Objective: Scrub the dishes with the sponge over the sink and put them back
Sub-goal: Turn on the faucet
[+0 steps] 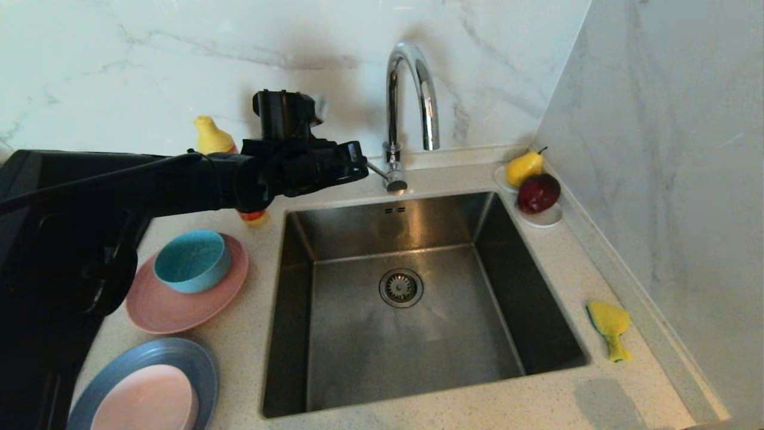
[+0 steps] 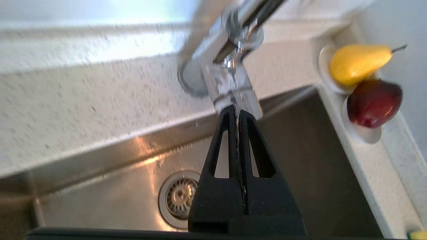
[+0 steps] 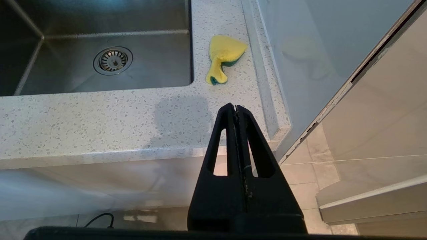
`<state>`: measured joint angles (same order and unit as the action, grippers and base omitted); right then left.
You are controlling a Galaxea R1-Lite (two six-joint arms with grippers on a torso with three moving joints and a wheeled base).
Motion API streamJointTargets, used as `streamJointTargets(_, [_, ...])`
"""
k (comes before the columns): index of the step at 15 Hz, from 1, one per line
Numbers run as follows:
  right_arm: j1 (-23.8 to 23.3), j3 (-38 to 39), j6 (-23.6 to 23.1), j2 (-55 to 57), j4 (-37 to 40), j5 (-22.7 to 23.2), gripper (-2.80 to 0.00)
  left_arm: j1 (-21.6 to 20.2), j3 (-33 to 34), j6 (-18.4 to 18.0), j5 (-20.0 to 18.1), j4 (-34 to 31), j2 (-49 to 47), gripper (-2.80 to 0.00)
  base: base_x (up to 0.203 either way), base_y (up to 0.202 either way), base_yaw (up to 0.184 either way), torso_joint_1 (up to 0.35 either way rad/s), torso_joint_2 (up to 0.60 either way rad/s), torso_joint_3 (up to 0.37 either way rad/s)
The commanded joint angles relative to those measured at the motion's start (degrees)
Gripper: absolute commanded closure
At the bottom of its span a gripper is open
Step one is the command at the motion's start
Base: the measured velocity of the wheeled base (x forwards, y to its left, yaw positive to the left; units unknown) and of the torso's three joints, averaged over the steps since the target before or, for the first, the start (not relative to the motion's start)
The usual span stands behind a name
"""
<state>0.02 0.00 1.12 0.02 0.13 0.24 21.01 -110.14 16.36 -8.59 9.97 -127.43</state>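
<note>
Speckled pale stone counter wraps a square steel sink (image 1: pixel 418 310) set into a marble-walled corner, and everything for the job is laid out around that basin within reach.

Nearest, at about 8 o'clock from the drain, a pale pink bowl (image 1: pixel 146 397) sits nested on a grey-blue plate (image 1: pixel 197 361). Just beyond, at 9 o'clock, a teal bowl (image 1: pixel 192 261) rests on a salmon-pink plate (image 1: pixel 179 310). Stacking them in pairs keeps the left side compact.

At 3 o'clock the sponge (image 1: pixel 609 325) lies crumpled on the counter strip between sink rim and wall, well apart from the dishes and nearer the right arm. The right gripper (image 3: pixel 236 108) hangs above the counter's front edge, jaws pressed together on nothing, apparently parked.

Farther back, the left gripper (image 1: pixel 361 167) reaches level across the sink's rear-left corner, jaws fully closed and empty, its tip just beside the lever at the base of the tap (image 1: pixel 409 95). Closed fingers suit nudging that lever, so turning on the water looks like the step in hand.

At 1 o'clock a saucer (image 1: pixel 546 218) with fruit stands clear of the work.
</note>
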Motion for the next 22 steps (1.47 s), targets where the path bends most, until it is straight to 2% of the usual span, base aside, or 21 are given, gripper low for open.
streamJointTargets(1, [0.1, 0.0, 0.0, -0.1, 0.0, 0.0, 0.00, -0.1, 0.0, 0.0, 0.1, 1.6, 0.3, 0.00, 0.000, 0.000, 0.000, 0.000, 0.00, 0.000])
streamJointTargets(6, [0.0, 0.0, 0.0, -0.1, 0.0, 0.0, 0.00, -0.3, 0.0, -3.3, 0.3, 7.3, -2.5, 0.00, 0.000, 0.000, 0.000, 0.000, 0.00, 0.000])
streamJointTargets(9, [0.0, 0.0, 0.0, -0.1, 0.0, 0.0, 0.00, -0.5, 0.0, -4.2, 0.8, 7.9, -4.2, 0.00, 0.000, 0.000, 0.000, 0.000, 0.00, 0.000])
streamJointTargets(22, [0.0, 0.0, 0.0, -0.1, 0.0, 0.0, 0.00, -0.3, 0.1, -4.1, 0.6, 9.1, -3.4, 0.00, 0.000, 0.000, 0.000, 0.000, 0.00, 0.000])
